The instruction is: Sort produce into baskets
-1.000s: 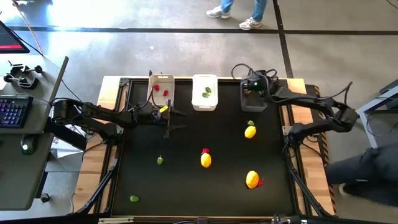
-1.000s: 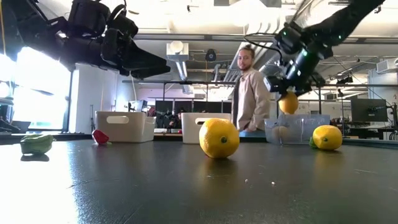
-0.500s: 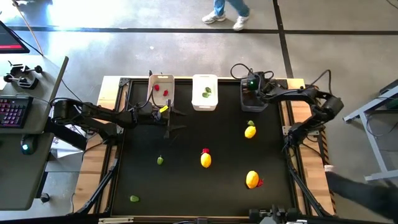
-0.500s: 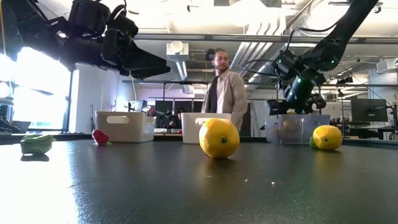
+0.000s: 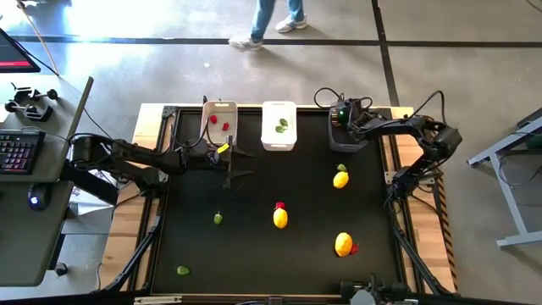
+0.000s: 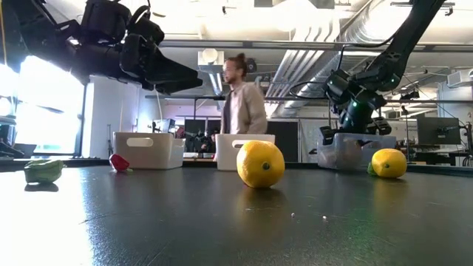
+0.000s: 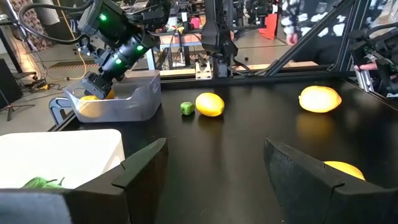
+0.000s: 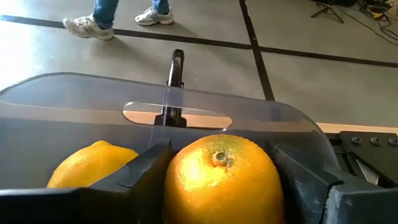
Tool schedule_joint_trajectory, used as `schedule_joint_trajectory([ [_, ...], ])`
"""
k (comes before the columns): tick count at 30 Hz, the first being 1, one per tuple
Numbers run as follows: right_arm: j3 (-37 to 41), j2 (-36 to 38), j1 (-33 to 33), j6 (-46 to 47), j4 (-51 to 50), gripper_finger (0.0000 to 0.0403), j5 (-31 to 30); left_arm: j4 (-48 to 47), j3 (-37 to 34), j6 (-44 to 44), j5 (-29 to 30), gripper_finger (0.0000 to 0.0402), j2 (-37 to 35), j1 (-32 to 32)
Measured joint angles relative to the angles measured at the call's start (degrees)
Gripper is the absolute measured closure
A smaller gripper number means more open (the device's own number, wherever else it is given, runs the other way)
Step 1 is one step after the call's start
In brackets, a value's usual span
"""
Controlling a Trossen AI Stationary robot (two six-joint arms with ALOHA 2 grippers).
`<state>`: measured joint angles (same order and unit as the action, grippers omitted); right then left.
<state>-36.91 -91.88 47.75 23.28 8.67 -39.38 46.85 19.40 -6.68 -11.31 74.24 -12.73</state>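
Note:
My right gripper [image 5: 345, 120] reaches into the dark grey basket [image 5: 332, 137] at the far right, shut on an orange fruit [image 8: 219, 168]. A yellow fruit [image 8: 93, 165] lies beside it in that basket. The beige basket [image 5: 208, 129] holds red pieces and the white basket [image 5: 279, 142] a green piece. On the table lie three yellow fruits [image 5: 340, 179], [image 5: 280, 218], [image 5: 343, 244], red pieces [image 5: 279, 205] and green pieces [image 5: 218, 219], [image 5: 183, 271]. My left gripper [image 7: 214, 180] hangs open above the table near the beige basket. My right gripper pinches the orange fruit by two opposite sides [image 8: 177, 177] between its two fingers. The fingers come slanting down from the table's right side. The fruit sits inside the basket walls, stem dimple up. Its underside is hidden, so whether it rests on the floor does not show.
A person [image 5: 271, 21] walks on the floor beyond the table's far edge and shows behind the baskets in the low view [image 6: 240, 103]. A desk with a keyboard [image 5: 17, 152] stands left of the table. Open black tabletop lies between the scattered pieces.
My right gripper has sunk with the orange fruit from above the dark grey basket down into it, tipping further downward. The person beyond the far edge has walked toward the left.

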Motion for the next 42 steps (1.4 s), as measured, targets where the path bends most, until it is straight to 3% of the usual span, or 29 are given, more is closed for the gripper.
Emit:
schedule_joint_trajectory([
  [11, -1.5, 0.0, -1.1, -3.2, -0.5, 0.0158, -0.7, -0.1, 0.0, 0.0, 0.0, 0.0151, 0.0, 0.0],
  [19, -5.6, 0.0, -2.9, -4.3, -4.3, 0.0125, -3.7, -0.2, 0.0, 0.0, 0.0, 0.0151, 0.0, 0.0],
  [29, -6.3, 1.2, -3.6, -6.3, -7.5, 0.0129, -4.7, -0.3, 0.0, 0.0, 0.0, 0.0151, 0.0, 0.0],
  [33, -6.3, 5.7, -5.9, -8.4, -10.2, 0.0177, -4.7, -0.7, 0.0, -0.1, 0.0, 0.0151, 0.0, 0.0],
  [40, -6.3, 14.3, -15.1, -9.9, -18.1, 0.0367, 0.4, -2.3, 0.0, -0.9, 0.0, 0.0152, 0.0, 0.0],
  [42, -6.3, 14.9, -18.5, -9.8, -20.0, 0.0391, 2.2, -2.5, 0.0, -0.9, 0.0, 0.0156, 0.0, 0.0],
])
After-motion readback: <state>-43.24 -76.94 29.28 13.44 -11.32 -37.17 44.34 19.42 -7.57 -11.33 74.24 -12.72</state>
